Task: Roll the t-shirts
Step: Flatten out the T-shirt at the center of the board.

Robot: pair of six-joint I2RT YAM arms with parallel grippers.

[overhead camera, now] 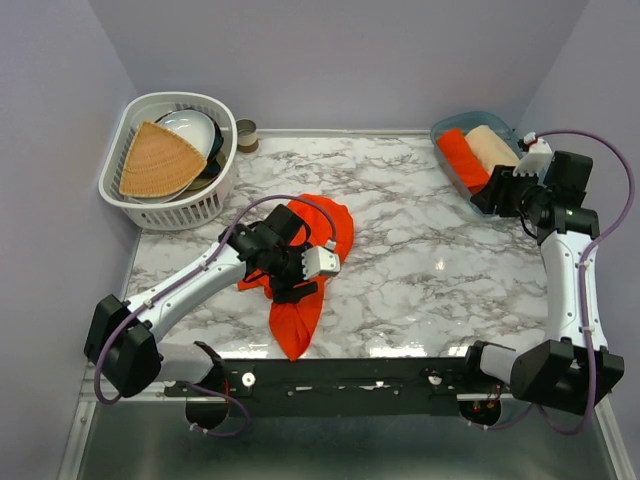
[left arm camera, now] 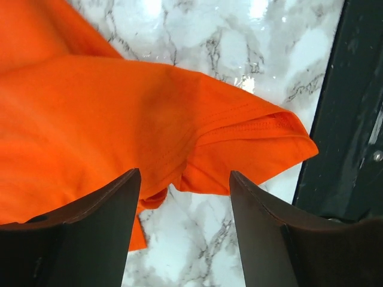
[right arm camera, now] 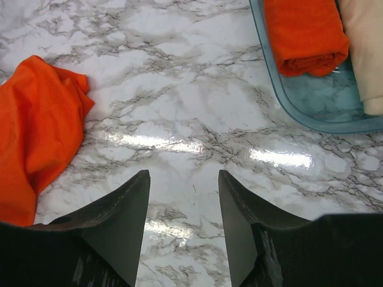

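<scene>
A loose orange-red t-shirt [overhead camera: 300,310] lies crumpled on the marble table, left of centre near the front edge. My left gripper [overhead camera: 292,282] hovers over it, open and empty; in the left wrist view the shirt [left arm camera: 119,119] fills the frame above the open gripper [left arm camera: 184,179]. A rolled orange-red t-shirt [overhead camera: 463,158] and a rolled beige t-shirt [overhead camera: 492,146] lie in a clear blue bin [overhead camera: 442,130] at the back right. My right gripper [overhead camera: 488,200] is open and empty beside that bin. In the right wrist view the open gripper [right arm camera: 183,179] is over bare marble, with the rolled orange shirt [right arm camera: 305,33], the beige roll [right arm camera: 368,48] and the loose shirt [right arm camera: 36,131] in sight.
A white basket [overhead camera: 120,160] at the back left holds a tan woven fan-shaped piece [overhead camera: 157,160] and bowls [overhead camera: 195,130]. A small jar [overhead camera: 246,133] stands beside it. A black rail [overhead camera: 340,375] runs along the table's front edge.
</scene>
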